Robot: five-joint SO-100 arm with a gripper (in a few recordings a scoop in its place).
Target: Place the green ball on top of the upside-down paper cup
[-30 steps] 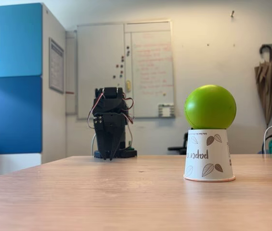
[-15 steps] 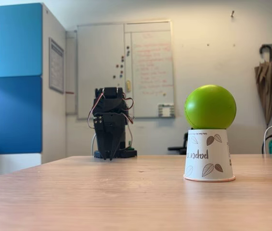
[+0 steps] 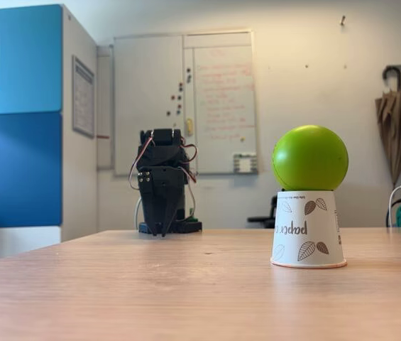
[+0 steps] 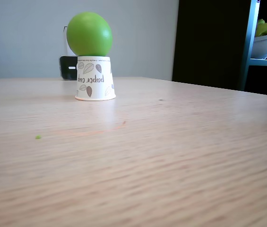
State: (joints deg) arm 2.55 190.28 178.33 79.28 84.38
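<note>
The green ball [image 3: 310, 158] rests on the flat top of the upside-down paper cup [image 3: 307, 229], which stands rim-down on the wooden table [image 3: 150, 291]. Both also show in the other fixed view, the green ball [image 4: 89, 34] sitting on the paper cup [image 4: 94, 78]. My black arm is folded at the table's far edge, well left of the cup, with the gripper [image 3: 163, 231] pointing down and its fingers together, holding nothing.
A blue cabinet [image 3: 23, 121] stands at the left beyond the table. A whiteboard [image 3: 186, 99] hangs on the wall behind my arm. A dark object [image 4: 68, 67] sits behind the cup, and a shelf with a bowl [image 4: 265, 42] is at the right.
</note>
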